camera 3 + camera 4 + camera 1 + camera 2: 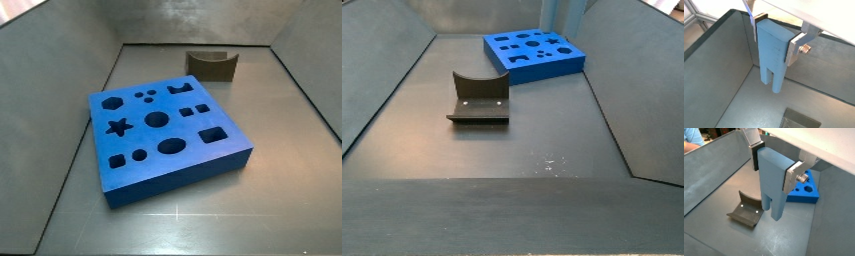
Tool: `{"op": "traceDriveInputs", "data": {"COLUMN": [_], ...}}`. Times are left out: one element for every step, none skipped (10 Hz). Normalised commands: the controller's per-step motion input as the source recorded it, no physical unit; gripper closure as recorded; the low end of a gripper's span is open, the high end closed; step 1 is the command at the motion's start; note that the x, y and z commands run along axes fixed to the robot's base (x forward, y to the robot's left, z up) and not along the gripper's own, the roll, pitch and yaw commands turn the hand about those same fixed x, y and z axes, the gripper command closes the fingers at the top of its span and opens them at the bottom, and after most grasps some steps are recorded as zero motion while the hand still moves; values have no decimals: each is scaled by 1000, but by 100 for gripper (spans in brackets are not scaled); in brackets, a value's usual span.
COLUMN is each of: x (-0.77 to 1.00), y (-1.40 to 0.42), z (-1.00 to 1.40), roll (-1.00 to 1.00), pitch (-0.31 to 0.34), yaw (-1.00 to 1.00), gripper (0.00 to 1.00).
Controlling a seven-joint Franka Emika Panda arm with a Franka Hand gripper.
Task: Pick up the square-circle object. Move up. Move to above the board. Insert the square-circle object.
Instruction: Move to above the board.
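My gripper is shut and empty, its light grey-blue finger pads together with their two tips pointing down. Both wrist views show them well above the grey floor, with a silver mount on each side of the pads. The board, a thick bright blue block with shaped holes, lies on the floor. In a wrist view it shows just behind the pads. In a side view the board sits at the back, and most of the gripper is out of frame.
A dark brown U-shaped block stands on the floor away from the board; it also shows in a wrist view and a side view. Grey sloping walls enclose the work area.
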Motion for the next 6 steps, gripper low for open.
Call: {"op": "traceDriveInputs", "data": {"x": [53,54,48,44,47,46], "y": [-1000,-1000,-1000,-1000,-1000,-1000], "z": [-50,-49,-45,-43,-43,-42], "roll": [420,429,508,359,221,175], "pitch": [307,304,303,214,116,88], "yaw": [1000,1000,953,677,370,263], "gripper": [100,100,100,100,100,100]}}
